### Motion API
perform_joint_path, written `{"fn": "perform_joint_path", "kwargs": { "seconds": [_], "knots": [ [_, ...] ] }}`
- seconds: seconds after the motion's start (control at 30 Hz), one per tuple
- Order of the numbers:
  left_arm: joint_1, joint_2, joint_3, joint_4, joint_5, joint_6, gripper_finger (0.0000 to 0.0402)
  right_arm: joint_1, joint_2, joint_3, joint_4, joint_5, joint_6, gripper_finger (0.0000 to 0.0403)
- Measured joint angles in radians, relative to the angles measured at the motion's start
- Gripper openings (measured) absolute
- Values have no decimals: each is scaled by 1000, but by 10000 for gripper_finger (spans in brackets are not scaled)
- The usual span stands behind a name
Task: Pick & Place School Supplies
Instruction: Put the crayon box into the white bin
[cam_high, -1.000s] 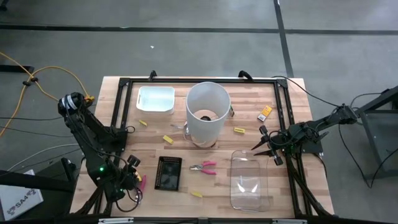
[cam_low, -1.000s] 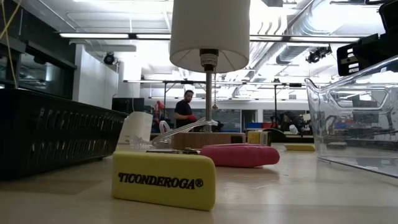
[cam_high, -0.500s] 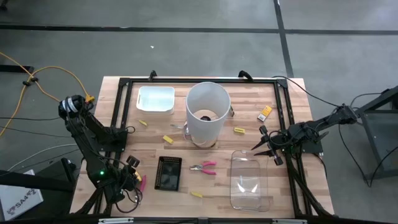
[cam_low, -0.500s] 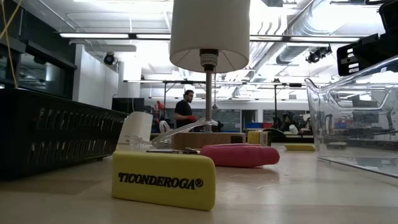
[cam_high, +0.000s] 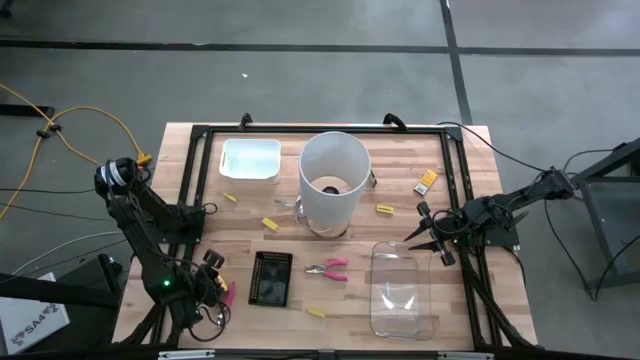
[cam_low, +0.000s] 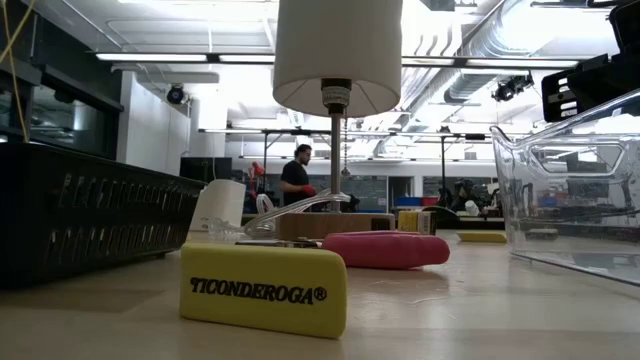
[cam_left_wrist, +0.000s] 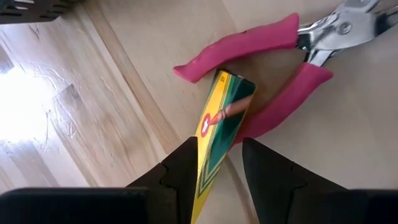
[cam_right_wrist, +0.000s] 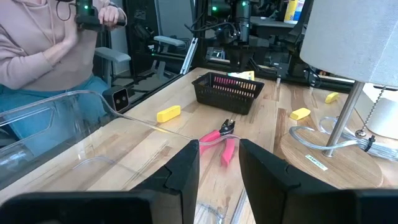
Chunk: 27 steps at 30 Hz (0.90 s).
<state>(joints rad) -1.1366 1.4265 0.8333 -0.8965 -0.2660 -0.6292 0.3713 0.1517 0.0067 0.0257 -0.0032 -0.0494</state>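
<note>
Yellow erasers lie flat on the table; one shows close in the low view. One pair of pink-handled pliers lies right of the black basket. A second pair lies under my left gripper. A yellow-green box rests tilted on its handle. My left gripper is open at the near left, and the box's end shows between its fingers. My right gripper waits open at the right edge.
A lamp with a tall white shade stands mid-table. A white tray sits far left, a clear bin near right and a small orange box far right. A black frame rims the table. A seated person shows beyond the table.
My left arm's shoulder and elbow have shifted a little toward the table's near edge, while its gripper stays over the same spot. Nothing on the table has moved.
</note>
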Motion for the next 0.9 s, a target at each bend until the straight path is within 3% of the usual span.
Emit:
{"fn": "perform_joint_path", "kwargs": {
  "seconds": [0.9],
  "knots": [
    [9,43,-1,-17,-11,0,119,0,0,0,0,0,0,105]
  ]
}}
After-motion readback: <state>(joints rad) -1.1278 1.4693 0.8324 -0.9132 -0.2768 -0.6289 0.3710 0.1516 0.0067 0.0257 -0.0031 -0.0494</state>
